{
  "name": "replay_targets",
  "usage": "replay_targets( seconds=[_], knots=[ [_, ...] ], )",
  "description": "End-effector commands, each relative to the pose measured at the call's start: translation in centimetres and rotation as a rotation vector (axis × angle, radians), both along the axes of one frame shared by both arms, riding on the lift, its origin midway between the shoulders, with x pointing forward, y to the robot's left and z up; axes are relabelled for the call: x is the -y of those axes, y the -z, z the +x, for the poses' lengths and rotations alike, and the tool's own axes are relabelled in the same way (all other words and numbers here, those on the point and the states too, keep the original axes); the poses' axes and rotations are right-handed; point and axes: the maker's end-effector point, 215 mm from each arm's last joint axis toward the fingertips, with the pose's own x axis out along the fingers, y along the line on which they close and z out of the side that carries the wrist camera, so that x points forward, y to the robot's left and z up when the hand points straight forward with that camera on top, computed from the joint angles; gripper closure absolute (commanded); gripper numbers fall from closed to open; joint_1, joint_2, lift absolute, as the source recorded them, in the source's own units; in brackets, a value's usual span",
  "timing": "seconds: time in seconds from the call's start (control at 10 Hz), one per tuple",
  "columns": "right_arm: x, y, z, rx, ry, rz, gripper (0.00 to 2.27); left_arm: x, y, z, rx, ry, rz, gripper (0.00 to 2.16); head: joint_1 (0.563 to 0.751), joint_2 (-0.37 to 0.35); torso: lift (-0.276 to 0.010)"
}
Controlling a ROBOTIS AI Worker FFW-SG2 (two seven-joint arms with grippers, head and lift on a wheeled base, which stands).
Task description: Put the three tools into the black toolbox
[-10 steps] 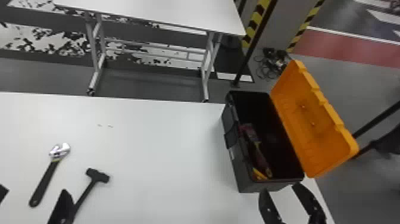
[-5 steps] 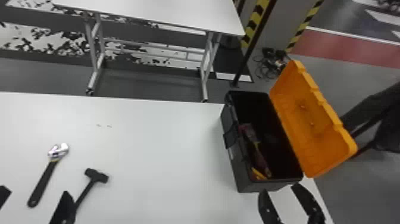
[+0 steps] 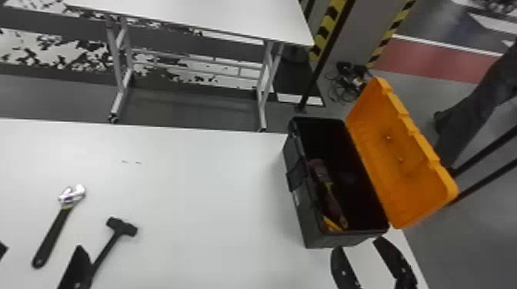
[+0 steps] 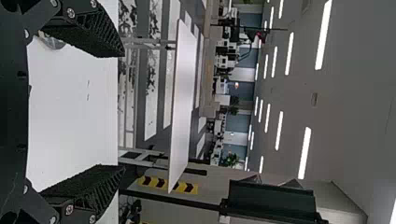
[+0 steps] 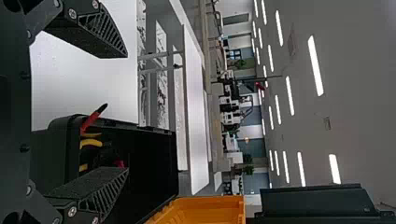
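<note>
Compared with a second ago, everything sits slightly farther left in my head view, from my left gripper [image 3: 41,248] and right gripper [image 3: 357,243] out to the hammer [image 3: 122,226], adjustable wrench [image 3: 54,232] and black toolbox [image 3: 311,226]. I have both grippers wide and empty, the left around the wrench handle's line of sight, the right by the box's near end. Hammer and wrench lie side by side on the white table [image 3: 207,192]; a red-and-yellow tool [image 3: 327,184] is inside the box, its orange lid [image 3: 400,153] up. My right wrist view adds a red handle [image 5: 88,122] with a black tip poking over the rim, beside curved yellow handles [image 5: 91,142].
</note>
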Motion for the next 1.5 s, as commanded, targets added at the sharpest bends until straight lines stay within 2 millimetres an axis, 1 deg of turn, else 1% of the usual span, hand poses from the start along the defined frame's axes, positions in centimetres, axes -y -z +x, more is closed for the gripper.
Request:
replay_targets(
  seconds=[0.0, 0.1, 0.2, 0.4, 0.5, 0.7, 0.8, 0.9, 1.0, 1.2, 1.4],
  knots=[
    [0.1, 0.0, -0.1, 0.004, 0.002, -0.001, 0.15, -1.2, 0.7, -0.1, -0.017, -0.02, 0.025, 0.16, 0.695, -0.254, -0.051],
    [0.1, 0.2, -0.3, 0.006, -0.001, -0.001, 0.15, -2.5, 1.5, -0.2, -0.043, -0.041, 0.038, 0.16, 0.695, -0.246, -0.051],
    [0.2, 0.2, -0.5, 0.01, 0.004, 0.0, 0.15, -3.9, 2.8, -0.4, -0.089, -0.064, 0.05, 0.16, 0.695, -0.224, -0.051],
    [0.4, 0.2, -0.8, 0.027, 0.004, 0.001, 0.15, -6.8, 5.1, -0.8, -0.141, -0.107, 0.068, 0.16, 0.695, -0.163, -0.051],
    [0.5, 0.0, -1.0, 0.037, 0.006, -0.003, 0.15, -8.9, 6.3, -1.0, -0.16, -0.141, 0.067, 0.16, 0.695, -0.144, -0.051],
    [0.5, 0.1, -1.3, 0.048, 0.006, -0.008, 0.15, -12.6, 8.0, -1.9, -0.19, -0.193, 0.074, 0.16, 0.695, -0.056, -0.051],
    [0.5, 0.2, -1.4, 0.047, 0.004, -0.008, 0.15, -14.0, 9.0, -2.5, -0.204, -0.216, 0.073, 0.16, 0.695, -0.004, -0.051],
    [0.5, 0.1, -1.4, 0.05, 0.003, -0.009, 0.15, -15.1, 9.9, -2.9, -0.22, -0.228, 0.07, 0.2, 0.695, 0.022, -0.051],
    [0.4, 0.0, -1.3, 0.055, 0.001, -0.011, 0.15, -15.8, 10.6, -3.1, -0.226, -0.239, 0.062, 0.2, 0.695, 0.064, -0.051],
    [0.2, 0.1, -1.4, 0.054, -0.002, -0.006, 0.15, -16.8, 12.0, -3.3, -0.233, -0.247, 0.055, 0.2, 0.695, 0.124, -0.051],
    [0.1, 0.3, -1.5, 0.052, -0.008, -0.006, 0.14, -18.0, 12.9, -3.4, -0.225, -0.256, 0.063, 0.2, 0.695, 0.158, -0.051]
  ],
)
